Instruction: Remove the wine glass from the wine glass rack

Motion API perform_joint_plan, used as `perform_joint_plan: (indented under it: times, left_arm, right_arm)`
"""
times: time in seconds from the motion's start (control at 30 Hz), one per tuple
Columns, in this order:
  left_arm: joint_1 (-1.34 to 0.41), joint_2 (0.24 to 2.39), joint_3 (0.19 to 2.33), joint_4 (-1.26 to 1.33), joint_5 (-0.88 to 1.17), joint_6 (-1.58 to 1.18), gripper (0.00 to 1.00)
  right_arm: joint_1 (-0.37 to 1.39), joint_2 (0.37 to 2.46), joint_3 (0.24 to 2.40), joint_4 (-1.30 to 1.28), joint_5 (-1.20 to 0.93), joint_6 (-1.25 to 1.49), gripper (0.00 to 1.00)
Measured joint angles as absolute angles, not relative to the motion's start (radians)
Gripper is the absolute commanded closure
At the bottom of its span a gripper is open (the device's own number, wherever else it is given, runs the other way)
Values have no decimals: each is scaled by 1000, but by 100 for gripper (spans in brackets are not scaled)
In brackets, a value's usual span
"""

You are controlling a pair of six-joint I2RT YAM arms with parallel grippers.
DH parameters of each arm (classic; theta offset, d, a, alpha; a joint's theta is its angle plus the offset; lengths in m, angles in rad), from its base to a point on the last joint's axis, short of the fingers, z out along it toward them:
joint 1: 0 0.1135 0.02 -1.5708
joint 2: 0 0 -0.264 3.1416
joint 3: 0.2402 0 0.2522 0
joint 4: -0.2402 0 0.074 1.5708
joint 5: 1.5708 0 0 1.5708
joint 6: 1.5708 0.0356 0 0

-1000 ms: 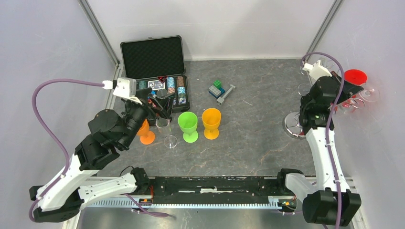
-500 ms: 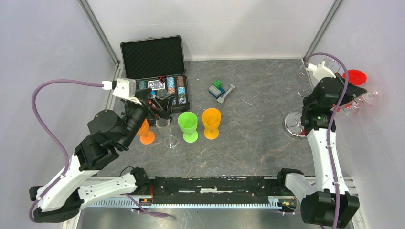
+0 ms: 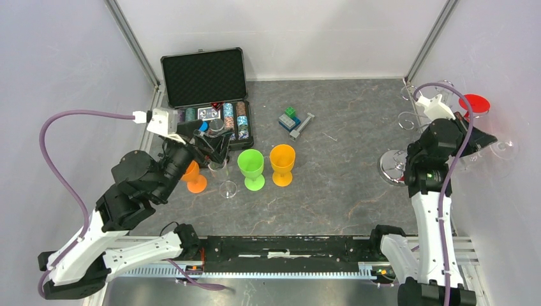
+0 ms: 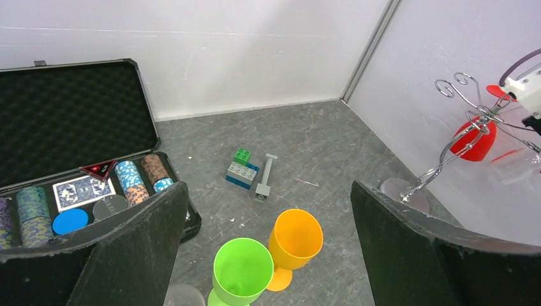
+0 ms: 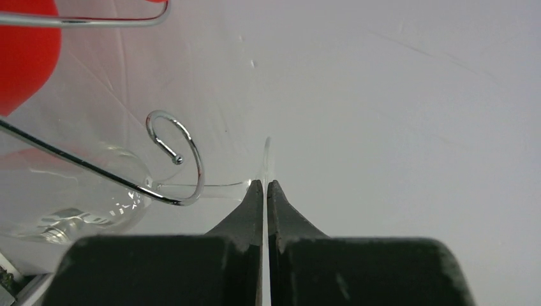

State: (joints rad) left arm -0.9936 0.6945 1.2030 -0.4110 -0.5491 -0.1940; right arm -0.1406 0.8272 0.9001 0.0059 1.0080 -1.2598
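Observation:
The wine glass rack stands at the right edge on its round base, and its curled wire arms show in the left wrist view. My right gripper is shut on the thin foot of a clear wine glass. In the right wrist view the gripper pinches the foot edge-on. The clear glass lies sideways, its stem passing through a curled hook. A red wine glass hangs on the rack. My left gripper is open and empty above the cups.
A green cup, an orange cup, a small orange cup and a clear glass stand mid-table. An open black case of poker chips is at the back left. Toy bricks lie behind. The right wall is close to my right gripper.
My right gripper has moved right and toward the near side, drawing the clear glass outward along the rack arm. The left arm has shifted slightly.

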Motion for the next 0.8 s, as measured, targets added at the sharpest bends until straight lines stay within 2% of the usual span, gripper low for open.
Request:
perform_joint_plan:
  times: [0.47,0.8]
  left_arm:
    - [-994,709,1203,-432,-465,-200,0]
    - [-994,839,1203,-418,-310,-261,0]
  right_arm:
    - [-73,666,899,-277,1014,-1137,100]
    - [-31,512,983,-509,850,-953,100]
